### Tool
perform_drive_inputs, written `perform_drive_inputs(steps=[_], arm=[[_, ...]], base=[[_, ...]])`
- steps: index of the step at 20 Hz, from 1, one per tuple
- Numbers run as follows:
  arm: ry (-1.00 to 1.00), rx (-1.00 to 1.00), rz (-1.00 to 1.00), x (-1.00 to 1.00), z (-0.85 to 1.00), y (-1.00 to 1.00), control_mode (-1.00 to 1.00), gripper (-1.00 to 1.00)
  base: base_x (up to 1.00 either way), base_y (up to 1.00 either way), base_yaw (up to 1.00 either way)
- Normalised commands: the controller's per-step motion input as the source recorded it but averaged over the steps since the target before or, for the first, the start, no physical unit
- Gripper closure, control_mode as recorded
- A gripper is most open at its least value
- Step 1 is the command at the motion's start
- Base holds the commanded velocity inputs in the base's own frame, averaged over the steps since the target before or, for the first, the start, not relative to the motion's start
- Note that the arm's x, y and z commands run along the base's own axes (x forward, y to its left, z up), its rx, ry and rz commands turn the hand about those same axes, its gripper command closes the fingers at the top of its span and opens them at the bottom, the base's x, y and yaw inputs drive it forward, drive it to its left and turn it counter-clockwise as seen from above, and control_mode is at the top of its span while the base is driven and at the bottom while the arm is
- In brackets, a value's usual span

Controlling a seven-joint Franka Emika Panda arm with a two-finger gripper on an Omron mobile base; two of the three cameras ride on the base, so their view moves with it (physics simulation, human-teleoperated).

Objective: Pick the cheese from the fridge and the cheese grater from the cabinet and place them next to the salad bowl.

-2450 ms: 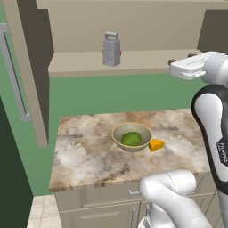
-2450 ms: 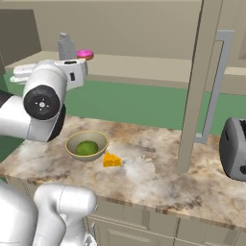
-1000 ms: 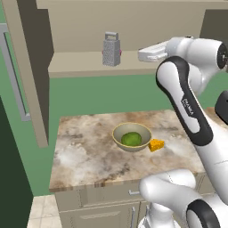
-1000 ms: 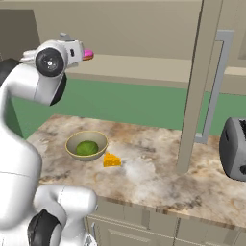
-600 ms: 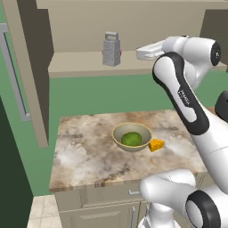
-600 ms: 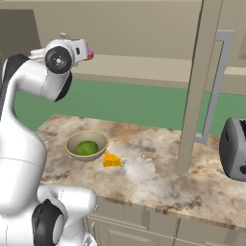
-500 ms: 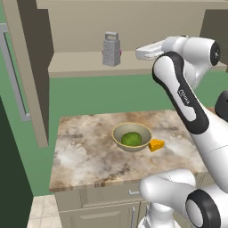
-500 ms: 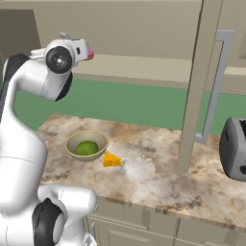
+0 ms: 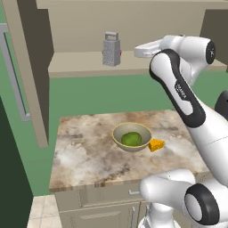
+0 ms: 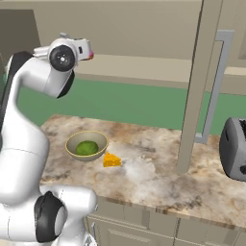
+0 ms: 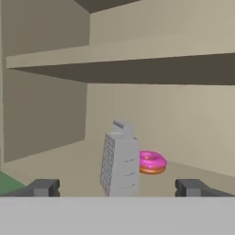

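The gripper (image 11: 117,187) is held level with the cabinet (image 9: 80,67) shelf, jaws spread wide and empty, facing the upright cheese grater (image 11: 120,159), while the cheese (image 9: 156,144) is seen beside the salad bowl (image 9: 132,136).

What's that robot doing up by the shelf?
The robot arm is reaching up toward the cabinet shelf, where the cheese grater stands upright with a pink donut just behind it. Its gripper is open, aimed at the grater and holding nothing yet. Down on the counter, the cheese already sits right beside the salad bowl, so the grater is the thing left to fetch.
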Motion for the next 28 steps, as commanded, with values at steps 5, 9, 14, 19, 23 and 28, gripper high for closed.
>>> perform_drive_inputs(steps=[5, 9, 14, 19, 23, 28], arm=[[0.00, 0.07, 0.00, 0.40, -0.05, 0.07, -1.00, -1.00], [0.00, 0.08, 0.00, 0.32, -0.06, 0.02, -1.00, -1.00], [0.07, 0.13, 0.00, 0.16, -0.07, 0.15, -1.00, -1.00], [0.06, 0.08, 0.00, 0.11, -0.05, 0.24, -1.00, -1.00], [0.11, -0.02, 0.00, 0.06, 0.00, 0.25, -1.00, -1.00], [0.07, 0.00, 0.00, 0.24, 0.00, -0.04, -1.00, -1.00]], base=[[0.00, 0.00, 0.00], [0.00, 0.00, 0.00], [0.00, 0.00, 0.00], [0.00, 0.00, 0.00], [0.00, 0.00, 0.00], [0.00, 0.00, 0.00]])
